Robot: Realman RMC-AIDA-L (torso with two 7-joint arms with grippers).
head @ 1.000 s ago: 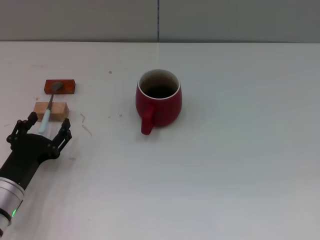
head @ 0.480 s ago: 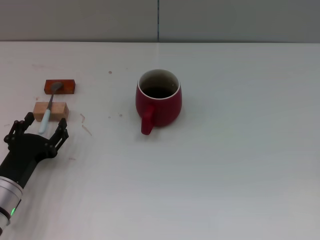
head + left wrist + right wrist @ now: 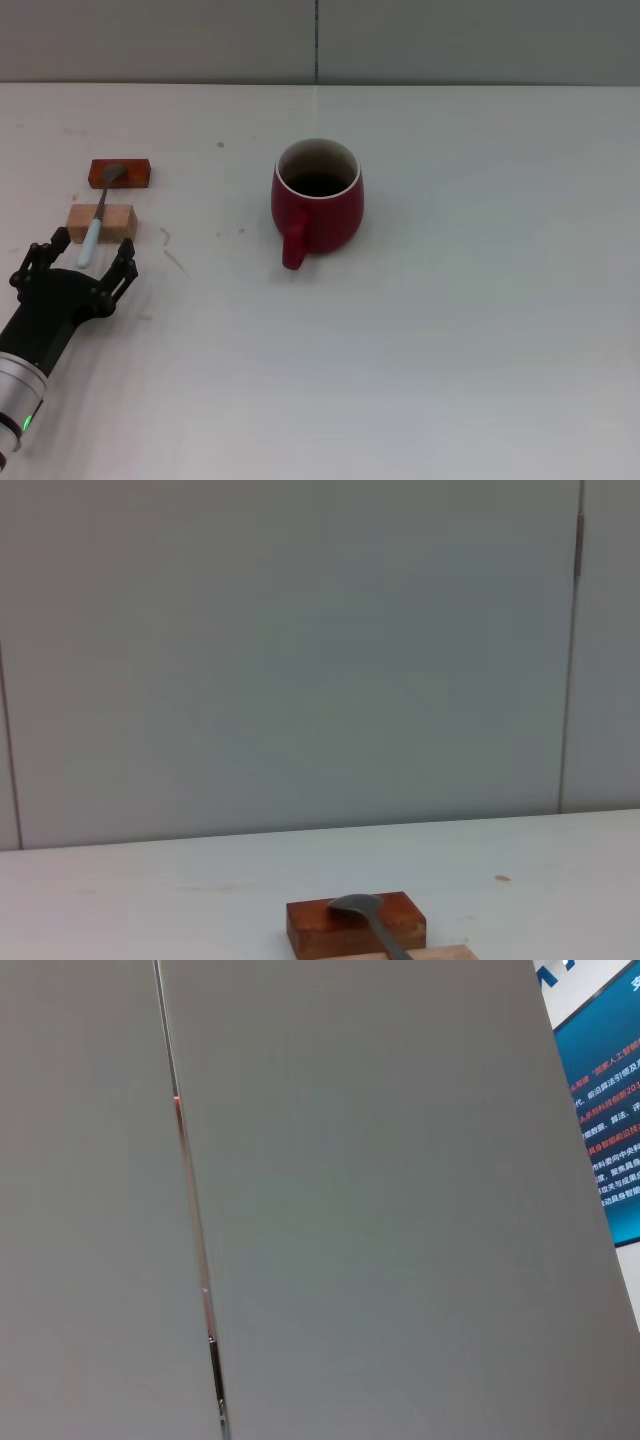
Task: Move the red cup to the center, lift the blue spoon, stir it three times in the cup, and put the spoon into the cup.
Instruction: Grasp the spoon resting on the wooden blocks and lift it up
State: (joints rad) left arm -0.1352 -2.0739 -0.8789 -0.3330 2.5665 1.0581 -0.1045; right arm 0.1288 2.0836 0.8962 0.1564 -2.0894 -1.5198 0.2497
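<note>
The red cup [image 3: 317, 203] stands upright near the table's middle, its handle pointing toward me. The blue spoon [image 3: 96, 222] lies across two blocks at the left: its grey bowl [image 3: 353, 905] rests on the orange-red block [image 3: 120, 173] and its pale handle on the wooden block [image 3: 101, 220]. My left gripper [image 3: 84, 255] is open just in front of the wooden block, its fingers on either side of the handle's end without touching it. The right gripper is out of view.
The white table [image 3: 450, 330] stretches wide to the right of the cup and in front of it. A grey panelled wall [image 3: 320, 40] runs along the table's far edge. The right wrist view shows only that wall and a blue poster [image 3: 600, 1110].
The left gripper has shifted slightly left, and the spoon handle's end still lies between its fingers. Cup and spoon have not moved.
</note>
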